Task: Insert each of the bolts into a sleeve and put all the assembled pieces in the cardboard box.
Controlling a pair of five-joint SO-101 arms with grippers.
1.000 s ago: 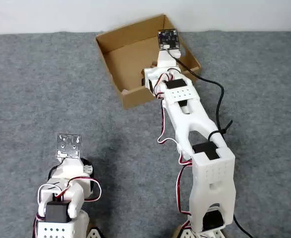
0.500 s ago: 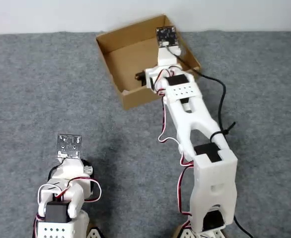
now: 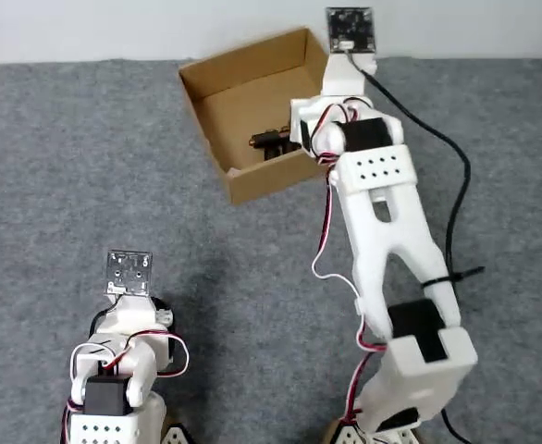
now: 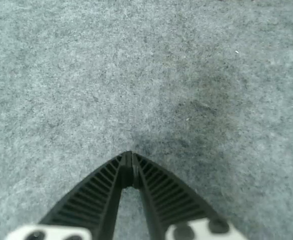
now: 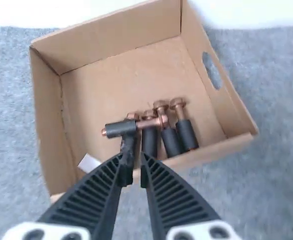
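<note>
The right arm has swung right and risen out of the cardboard box (image 3: 252, 180). The right gripper (image 5: 135, 167) hangs over the box's near wall, jaws parted a crack and holding nothing. Five sleeved bolts (image 5: 159, 130) lie inside against that near wall. The left gripper (image 4: 130, 162) is clenched over open grey carpet (image 3: 67, 166). A white slip (image 5: 88, 162) in the box is too small to read.

Table (image 3: 86, 185): grey felt-like cover across the whole surface, pale strip along the 12 o'clock edge. Cardboard box (image 3: 262, 178) sits flat on it at 12 o'clock, skewed to the edges, open top. Left arm base (image 3: 114, 430) at 7 o'clock, right arm base (image 3: 391, 427) at 5 o'clock.
</note>
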